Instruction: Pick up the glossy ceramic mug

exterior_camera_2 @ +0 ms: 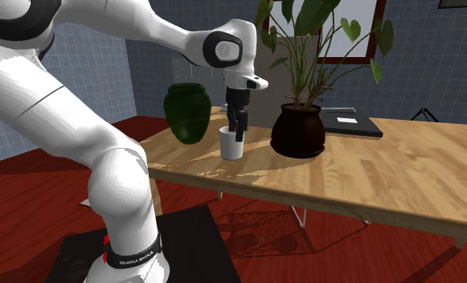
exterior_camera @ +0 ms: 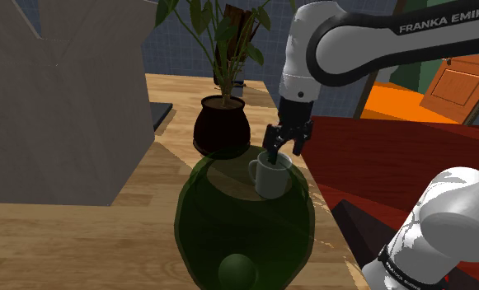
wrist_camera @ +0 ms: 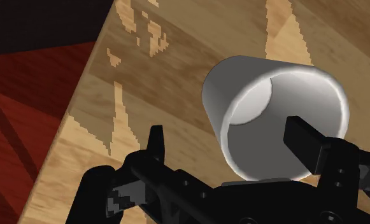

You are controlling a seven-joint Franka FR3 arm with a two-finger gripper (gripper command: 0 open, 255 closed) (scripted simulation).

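The plain white glossy mug [exterior_camera_2: 232, 145] is standing upright near the light wooden table's [exterior_camera_2: 368, 173] edge, beside the dark round plant pot [exterior_camera_2: 298, 133]. The all-black two-finger gripper [wrist_camera: 228, 132] is hanging spread across the mug's rim, with one finger inside and the other outside, clear of the wall.
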